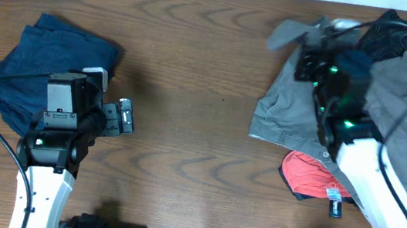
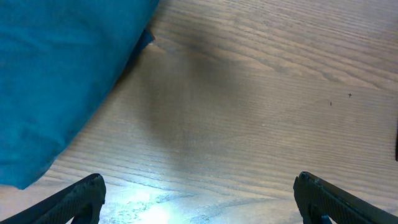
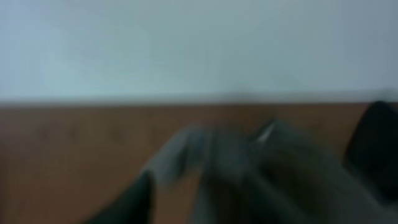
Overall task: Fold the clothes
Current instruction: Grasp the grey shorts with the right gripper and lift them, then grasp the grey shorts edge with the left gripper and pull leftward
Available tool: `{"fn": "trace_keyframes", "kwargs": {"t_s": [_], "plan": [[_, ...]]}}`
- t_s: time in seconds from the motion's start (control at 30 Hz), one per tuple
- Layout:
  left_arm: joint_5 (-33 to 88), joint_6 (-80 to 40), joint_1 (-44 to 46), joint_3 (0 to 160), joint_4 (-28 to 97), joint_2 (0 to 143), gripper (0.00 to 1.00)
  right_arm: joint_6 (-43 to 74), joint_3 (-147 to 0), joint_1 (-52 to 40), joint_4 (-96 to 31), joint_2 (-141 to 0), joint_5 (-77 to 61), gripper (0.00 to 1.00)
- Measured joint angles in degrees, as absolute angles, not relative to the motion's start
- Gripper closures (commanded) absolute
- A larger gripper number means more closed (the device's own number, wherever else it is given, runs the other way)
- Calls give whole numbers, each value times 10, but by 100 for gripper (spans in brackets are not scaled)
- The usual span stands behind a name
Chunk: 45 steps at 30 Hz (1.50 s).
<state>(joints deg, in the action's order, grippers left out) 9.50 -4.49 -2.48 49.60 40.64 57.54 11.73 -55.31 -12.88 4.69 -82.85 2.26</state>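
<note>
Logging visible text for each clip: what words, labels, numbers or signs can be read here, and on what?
None can be read.
Too small to read: white tag by the red garment.
Right wrist view: too blurred to show any text.

Wide-apart left tool (image 2: 199, 208); blurred right tool (image 1: 309, 65) on outstretched arm (image 1: 381, 190).

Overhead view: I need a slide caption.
Navy garment at left; right arm over grey shirt, red garment beneath, black garment behind.
</note>
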Motion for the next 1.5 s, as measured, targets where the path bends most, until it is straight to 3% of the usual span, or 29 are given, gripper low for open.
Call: {"fn": "trace_keyframes", "kwargs": {"t_s": [0.03, 0.1, 0.43, 0.8, 1.4, 1.5], "plan": [[97, -45, -25, 496, 406, 575, 2, 124, -553, -130, 19, -841, 18, 13], [104, -45, -25, 496, 405, 575, 2, 127, -552, -129, -22, -850, 23, 1], [192, -88, -11, 496, 344, 607, 2, 130, -551, -35, -205, -758, 131, 1], [234, -184, 163, 496, 191, 795, 2, 130, -553, 86, -408, -703, 157, 1], [242, -390, 385, 505, -204, 1082, 0, 130, -553, 97, -452, -703, 157, 1], [242, -407, 413, 507, -253, 1103, 14, 130, -553, 97, -452, -703, 157, 1]]}}
